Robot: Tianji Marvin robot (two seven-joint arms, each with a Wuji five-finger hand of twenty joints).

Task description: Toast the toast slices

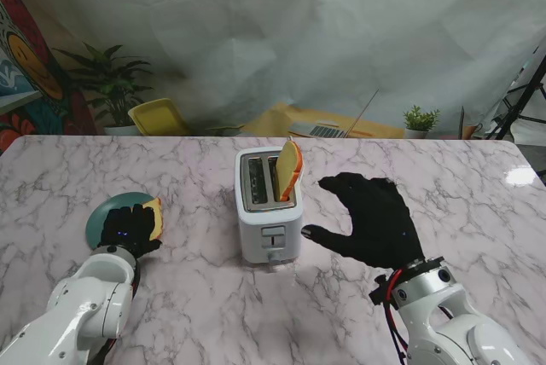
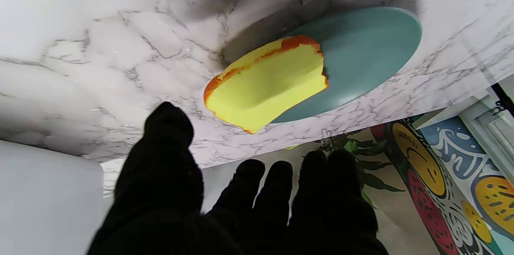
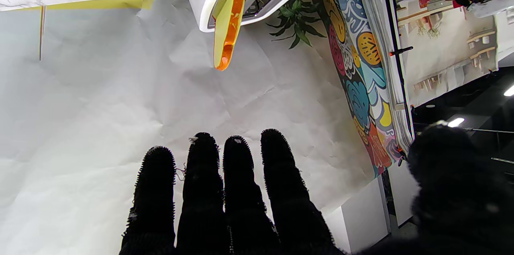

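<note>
Bench [image 1: 426,203]: white marble-look top w/ grey veining, glossy; bright light glare [image 1: 520,176] near far right corner.
Backdrop [image 1: 341,32]: wrinkled white sheet hung behind bench, spans most of far side.
Mural [image 1: 30,66]: colourful painted wall panel at far left, yellow/red/blue shapes.
Potted plant, large [image 1: 109,84]: green, far left behind bench edge.
Yellow chair [image 1: 159,116]: just beside large plant, partly hidden by bench.
Laptop [image 1: 328,130]: open, on yellow surface behind bench.
Potted plant, small [image 1: 420,119]: far right of centre.
Black tripod legs [image 1: 520,96]: far right edge.
Ceiling lights [image 3: 455,121]: visible in right wrist view, dim room beyond.
</note>
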